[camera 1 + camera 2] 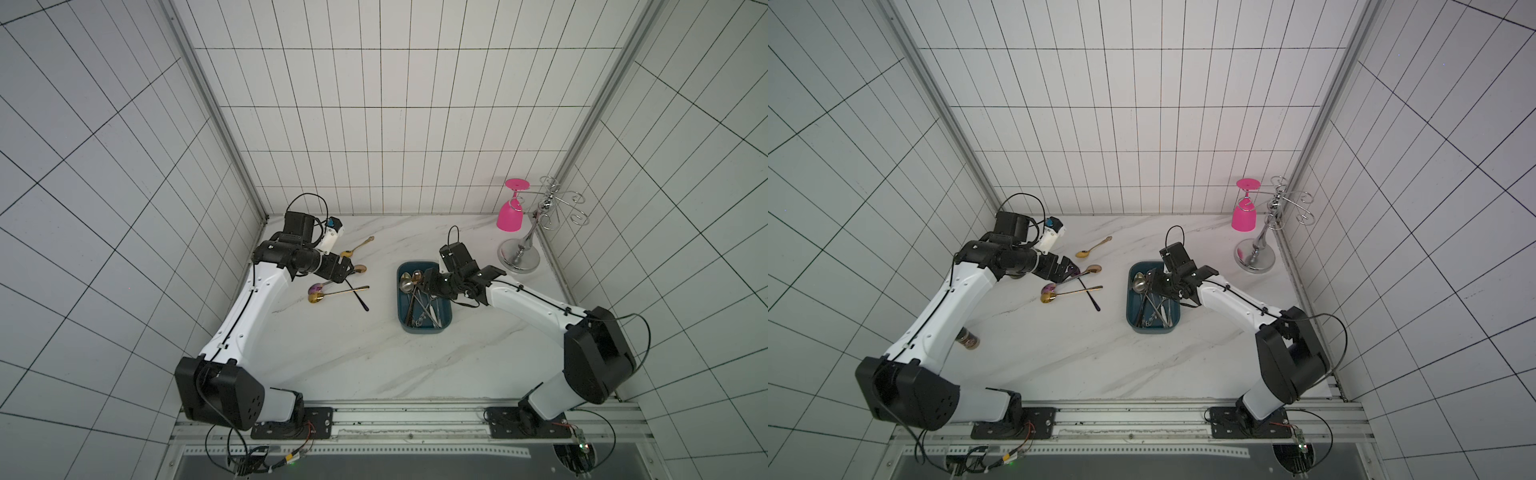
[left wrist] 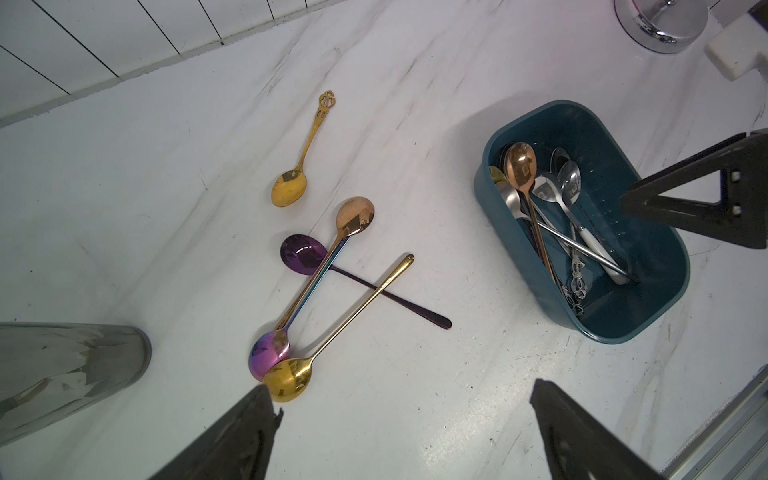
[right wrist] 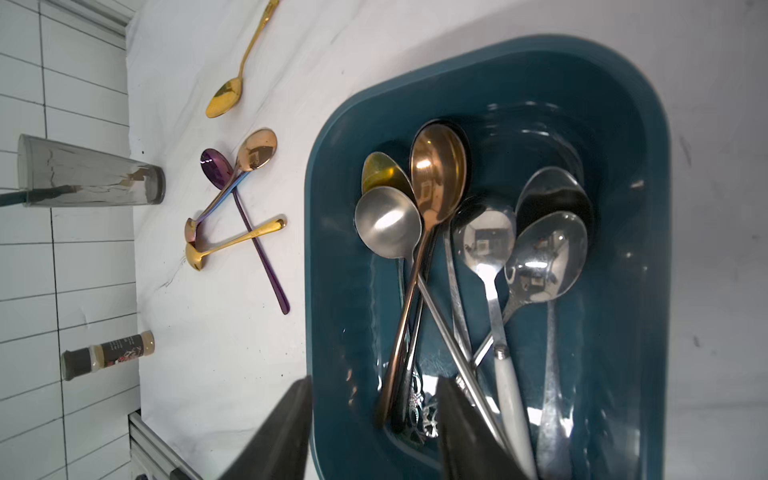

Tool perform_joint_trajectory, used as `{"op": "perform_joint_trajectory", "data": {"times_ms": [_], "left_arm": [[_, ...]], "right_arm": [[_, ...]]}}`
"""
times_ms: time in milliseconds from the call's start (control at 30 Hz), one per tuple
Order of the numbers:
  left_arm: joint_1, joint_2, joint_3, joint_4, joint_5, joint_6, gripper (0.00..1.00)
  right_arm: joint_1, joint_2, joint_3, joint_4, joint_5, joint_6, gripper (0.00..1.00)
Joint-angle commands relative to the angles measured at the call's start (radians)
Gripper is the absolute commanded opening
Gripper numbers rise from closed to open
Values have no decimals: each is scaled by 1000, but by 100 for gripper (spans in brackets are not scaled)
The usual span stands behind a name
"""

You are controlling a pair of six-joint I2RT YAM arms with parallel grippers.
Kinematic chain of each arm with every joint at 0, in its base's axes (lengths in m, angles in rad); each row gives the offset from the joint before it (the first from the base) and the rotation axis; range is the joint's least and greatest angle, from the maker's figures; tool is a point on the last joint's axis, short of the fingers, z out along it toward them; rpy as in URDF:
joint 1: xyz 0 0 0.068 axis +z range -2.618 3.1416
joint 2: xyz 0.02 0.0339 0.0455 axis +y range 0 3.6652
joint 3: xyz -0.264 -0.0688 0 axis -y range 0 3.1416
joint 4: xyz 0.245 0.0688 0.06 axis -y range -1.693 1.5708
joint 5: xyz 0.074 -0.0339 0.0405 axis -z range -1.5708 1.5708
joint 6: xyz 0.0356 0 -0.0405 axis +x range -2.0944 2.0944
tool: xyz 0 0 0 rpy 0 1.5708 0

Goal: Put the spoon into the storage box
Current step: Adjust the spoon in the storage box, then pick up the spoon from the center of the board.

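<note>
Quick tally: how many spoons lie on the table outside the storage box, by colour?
Gold: 2 (ornate gold spoon, plain gold spoon)
Rose-gold spoon: 1
Purple spoon: 1
Iridescent spoon: 1
Total: 5

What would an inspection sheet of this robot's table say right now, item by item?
Surface: white marbled tabletop, no spills seen.
Job's things: teal storage box holds several spoons; ornate gold spoon, rose-gold spoon, purple spoon, rainbow spoon and gold spoon lie loose outside.
Clutter: smoky glass cup, spice jar, pink wine glass hanging upside down on chrome rack.
Grippers: left gripper open near loose spoons; right gripper open over box, gripping nothing.
Cables: black cables loop off both arms.
Surroundings: white tiled walls.
</note>
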Motion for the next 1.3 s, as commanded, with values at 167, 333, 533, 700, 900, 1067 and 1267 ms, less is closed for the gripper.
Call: {"op": "perform_joint_trajectory", "data": {"times_ms": [167, 333, 533, 700, 900, 1067, 1267], "left_arm": [[6, -1, -7, 17, -10, 11, 97], [18, 17, -16, -34, -44, 96, 97], [100, 77, -57, -94, -84, 344, 90], [112, 74, -113, -87, -52, 562, 89], [110, 165, -119, -37, -101, 686, 84], [105, 233, -133, 17, -134, 735, 81], [64, 306, -160, 84, -202, 796, 77]], "right_arm": [[24, 167, 67, -138, -56, -10, 61], [26, 144, 65, -118, -57, -27, 61], [26, 11, 54, -128, -3, -127, 64], [0, -117, 37, -162, 46, -207, 69], [-68, -277, -10, -197, 97, -270, 81], [-110, -391, -12, -266, 164, -352, 91], [-173, -498, -20, -318, 197, -422, 98]]}}
